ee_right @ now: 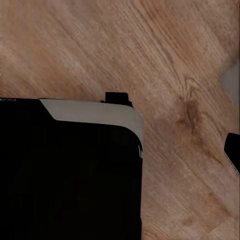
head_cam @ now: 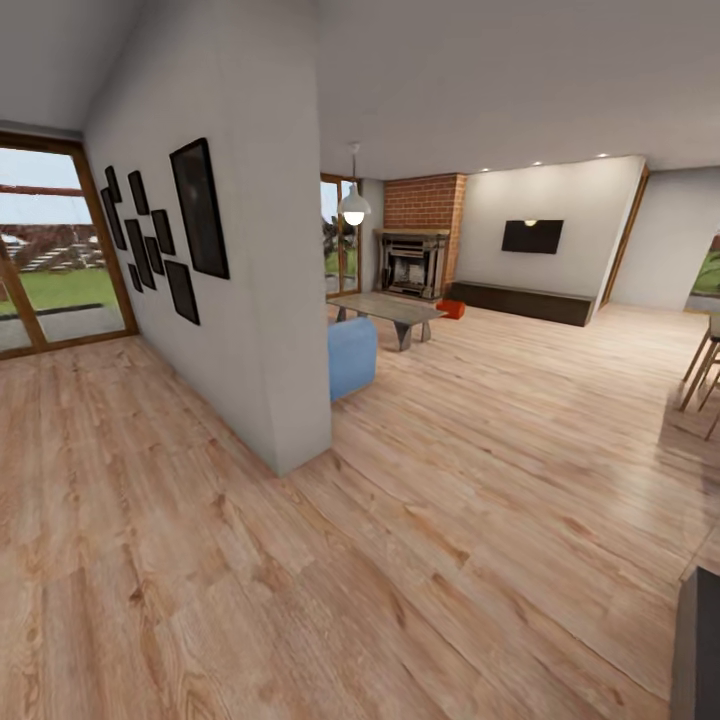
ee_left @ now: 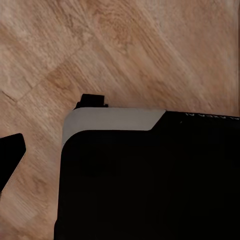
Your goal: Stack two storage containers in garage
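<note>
Far across the living room's light wood-plank floor (head_cam: pixel 480 480), one small orange-red storage container (head_cam: pixel 451 309) sits on the planks. It lies between the red brick fireplace (head_cam: pixel 415 250) and the long low dark cabinet (head_cam: pixel 520 300), to the left of the black wall TV (head_cam: pixel 532 236). I cannot pick out a second container. A dark tip at the edge of the left wrist view (ee_left: pixel 10 157) and another in the right wrist view (ee_right: pixel 233 150) may be gripper fingers. Whether the jaws are open or shut cannot be told.
A white partition wall with black picture frames (head_cam: pixel 200 210) juts out at the left, with a blue armchair (head_cam: pixel 352 355) and a grey coffee table (head_cam: pixel 385 310) behind its corner. Stool legs (head_cam: pixel 703 372) stand at the right. My black base (ee_left: pixel 150 185) (ee_right: pixel 70 180) hangs over the planks.
</note>
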